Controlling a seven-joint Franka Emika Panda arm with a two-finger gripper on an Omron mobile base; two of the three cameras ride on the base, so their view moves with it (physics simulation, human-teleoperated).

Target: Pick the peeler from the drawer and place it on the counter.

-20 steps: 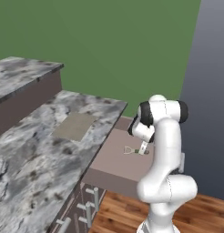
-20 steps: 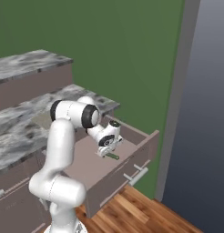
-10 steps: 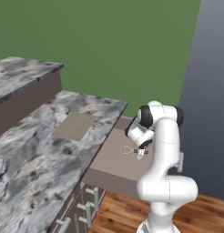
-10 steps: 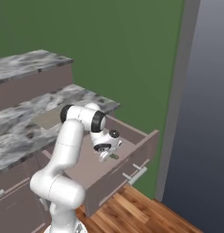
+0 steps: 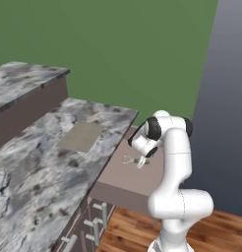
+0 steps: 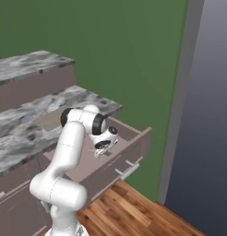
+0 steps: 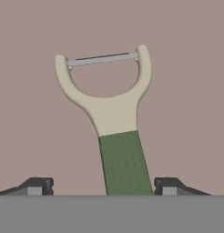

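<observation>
The peeler [image 7: 114,113] lies flat on the bottom of the drawer [image 7: 186,91], its pale Y-shaped head pointing away from the hand and its dark green handle running between the fingers. My gripper [image 7: 104,185] is open, one fingertip on each side of the handle with a gap on both sides. From the left base view the gripper [image 5: 141,162] is down inside the open drawer [image 5: 120,183], at the peeler [image 5: 129,159]. The right base view shows the gripper [image 6: 102,150] low in the drawer [image 6: 134,142]. The marbled counter [image 5: 39,167] lies left of the drawer.
A flat tan patch [image 5: 82,136] lies on the counter near the drawer. Cabinet fronts with silver bar handles [image 5: 96,227] sit below the counter edge. A raised counter step [image 5: 24,81] stands at the back left. A dark wall panel [image 6: 203,115] rises on the right over wooden floor [image 6: 134,212].
The arm has folded lower, and the gripper has shifted toward the counter, with the drawer and the peeler moving the same way.
</observation>
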